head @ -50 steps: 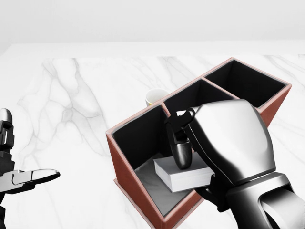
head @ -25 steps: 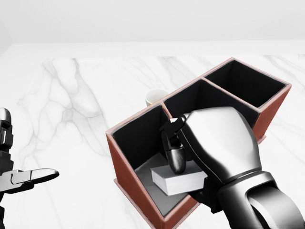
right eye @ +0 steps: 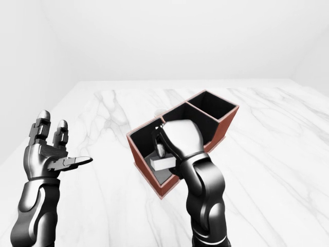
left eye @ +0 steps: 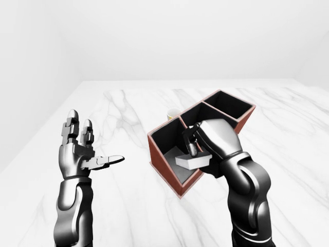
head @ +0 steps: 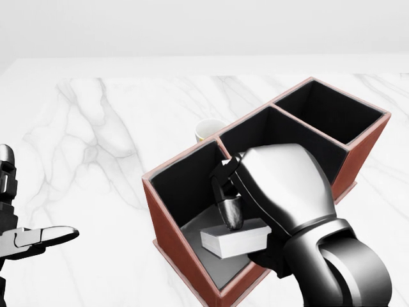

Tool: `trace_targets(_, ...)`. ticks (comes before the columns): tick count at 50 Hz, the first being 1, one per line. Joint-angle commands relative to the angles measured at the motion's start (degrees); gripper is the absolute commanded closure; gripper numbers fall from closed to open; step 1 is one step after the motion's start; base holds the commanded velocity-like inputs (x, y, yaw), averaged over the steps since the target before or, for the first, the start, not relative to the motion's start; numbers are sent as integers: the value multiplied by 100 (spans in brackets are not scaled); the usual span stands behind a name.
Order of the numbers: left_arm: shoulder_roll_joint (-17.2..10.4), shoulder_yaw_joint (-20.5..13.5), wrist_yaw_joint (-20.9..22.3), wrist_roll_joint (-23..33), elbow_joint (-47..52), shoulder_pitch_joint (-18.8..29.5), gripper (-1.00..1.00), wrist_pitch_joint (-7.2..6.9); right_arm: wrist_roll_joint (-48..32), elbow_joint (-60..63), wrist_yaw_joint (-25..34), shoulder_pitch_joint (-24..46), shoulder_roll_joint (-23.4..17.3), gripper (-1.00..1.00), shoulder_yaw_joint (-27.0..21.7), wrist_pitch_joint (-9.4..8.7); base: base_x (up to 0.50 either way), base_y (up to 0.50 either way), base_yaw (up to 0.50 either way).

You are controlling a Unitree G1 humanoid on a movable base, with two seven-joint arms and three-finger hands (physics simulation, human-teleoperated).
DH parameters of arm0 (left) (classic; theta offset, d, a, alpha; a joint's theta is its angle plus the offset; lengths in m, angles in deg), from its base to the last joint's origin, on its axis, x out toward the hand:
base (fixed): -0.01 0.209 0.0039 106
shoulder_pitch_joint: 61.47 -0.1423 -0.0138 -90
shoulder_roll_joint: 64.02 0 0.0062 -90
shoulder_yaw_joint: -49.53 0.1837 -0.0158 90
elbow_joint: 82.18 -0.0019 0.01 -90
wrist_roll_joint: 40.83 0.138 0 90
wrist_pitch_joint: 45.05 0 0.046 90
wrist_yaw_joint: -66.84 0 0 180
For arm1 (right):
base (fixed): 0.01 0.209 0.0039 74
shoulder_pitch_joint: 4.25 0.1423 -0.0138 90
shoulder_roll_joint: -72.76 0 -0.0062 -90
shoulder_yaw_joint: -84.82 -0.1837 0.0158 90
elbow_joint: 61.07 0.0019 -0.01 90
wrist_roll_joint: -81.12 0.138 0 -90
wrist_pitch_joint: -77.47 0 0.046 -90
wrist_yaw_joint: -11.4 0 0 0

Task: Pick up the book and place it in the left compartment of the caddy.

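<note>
A white book (head: 233,242) hangs flat inside the left compartment of the red-brown caddy (head: 172,240), a little above its grey floor. My right hand (head: 246,214) reaches in over the caddy's near wall and is shut on the book, one dark finger (head: 231,212) pressed on its top. The caddy has three black-lined compartments in a row running up to the right. My left hand (left eye: 85,154) stands open and raised at the left, well away from the caddy, holding nothing.
A small white cup (head: 209,130) with a yellowish inside stands on the marble table (head: 96,141) just behind the caddy's left and middle compartments. The middle (head: 275,131) and right (head: 329,112) compartments show nothing inside.
My right hand has carried the book leftward and lower into the left compartment. The left hand and the caddy have not moved.
</note>
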State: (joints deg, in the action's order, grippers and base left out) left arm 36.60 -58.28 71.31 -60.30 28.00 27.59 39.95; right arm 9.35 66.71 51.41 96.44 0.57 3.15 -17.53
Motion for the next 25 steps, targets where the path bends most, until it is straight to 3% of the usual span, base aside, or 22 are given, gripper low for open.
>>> trace_targets(1, 5, 9, -3, 9, 13, -6, -100, 0, 114, -273, -1, 188, -78, 100, -131, 0, 0, 0, 0)
trace_targets(25, -3, -7, 22, 1, -51, 8, -100, 0, 231, -773, -1, 315, -130, 100, -167, 0, 0, 0, 0)
